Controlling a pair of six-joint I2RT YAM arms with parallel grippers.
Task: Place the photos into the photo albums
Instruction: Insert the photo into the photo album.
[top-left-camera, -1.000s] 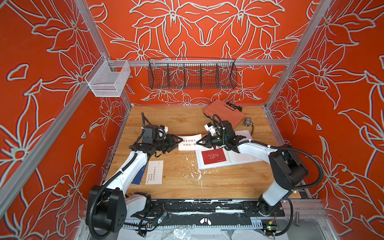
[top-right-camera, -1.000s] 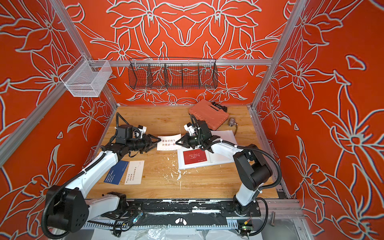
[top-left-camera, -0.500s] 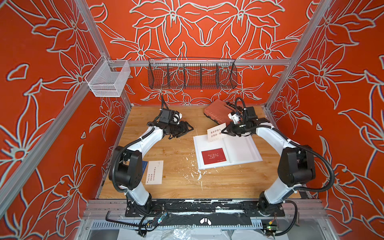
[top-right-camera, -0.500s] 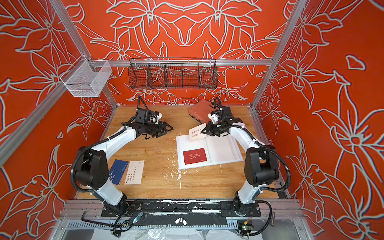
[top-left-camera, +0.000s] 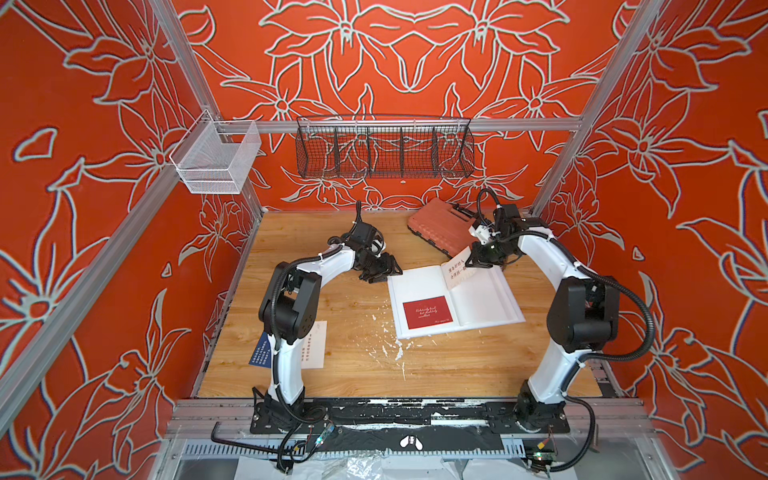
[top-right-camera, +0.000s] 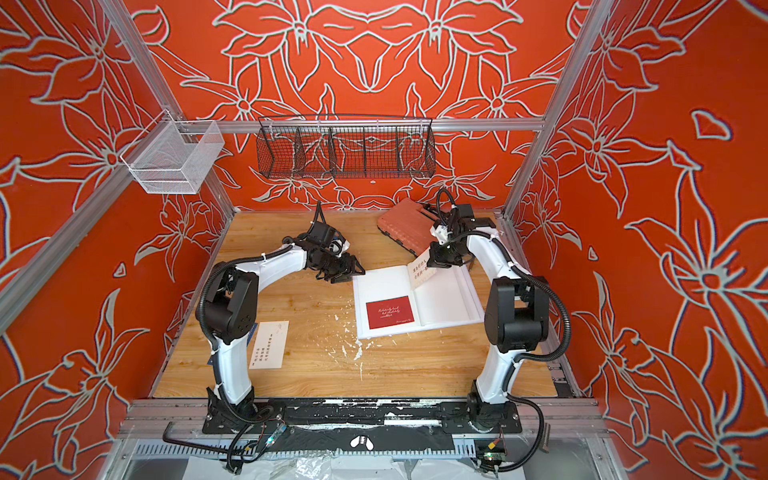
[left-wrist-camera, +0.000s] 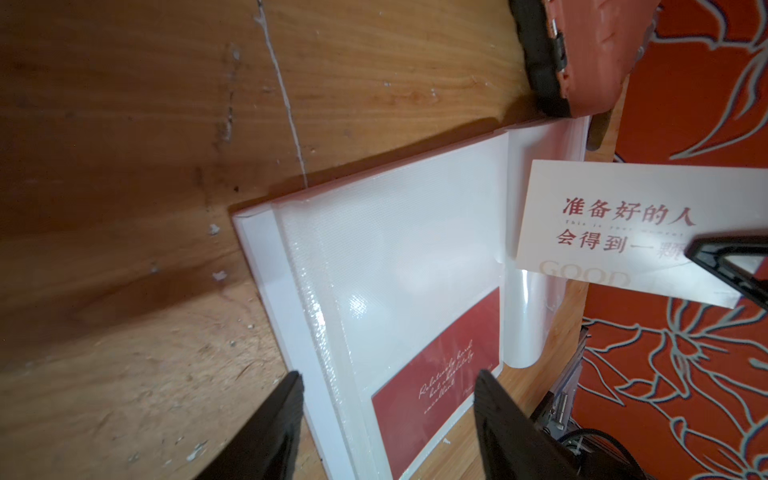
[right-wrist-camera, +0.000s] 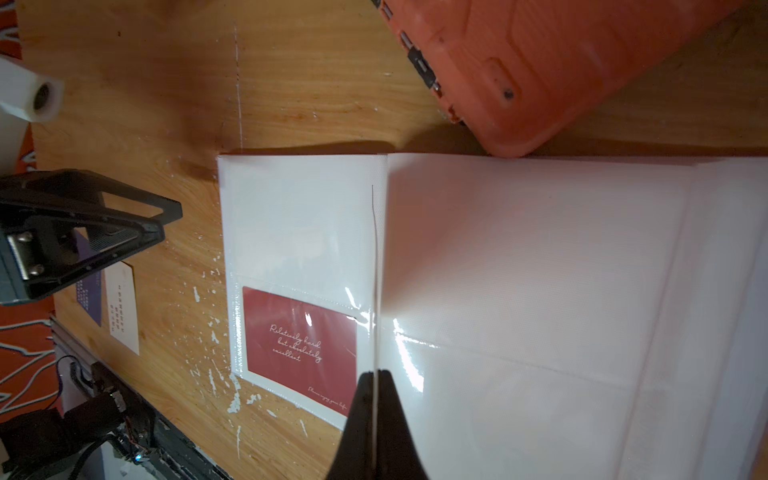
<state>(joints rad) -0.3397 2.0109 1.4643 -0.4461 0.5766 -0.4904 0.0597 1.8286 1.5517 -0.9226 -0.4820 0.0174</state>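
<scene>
The white photo album (top-left-camera: 490, 299) (top-right-camera: 449, 299) lies open on the wooden table, with a dark red photo (top-left-camera: 428, 311) (right-wrist-camera: 299, 345) in a pocket of its left page. My right gripper (top-left-camera: 471, 262) (right-wrist-camera: 375, 374) is shut on a white photo with Chinese text (top-left-camera: 457, 270) (left-wrist-camera: 615, 224), held tilted above the album's spine at its far side. My left gripper (top-left-camera: 384, 272) (left-wrist-camera: 390, 376) stands open and empty at the album's far left corner. Another white photo (top-left-camera: 313, 345) and a navy photo (top-left-camera: 259, 353) lie flat by the left arm's base, partly hidden by it.
An orange ribbed case (top-left-camera: 440, 228) (right-wrist-camera: 561, 62) lies at the back, touching the album's far edge. White flecks (top-left-camera: 390, 345) dot the table in front of the album. A black wire basket (top-left-camera: 384, 149) and a white mesh bin (top-left-camera: 216, 162) hang on the walls.
My right gripper has carried the white photo rightward, from left of the album to above its spine. The left gripper has parted from the photo and the left elbow has swung inward and forward.
</scene>
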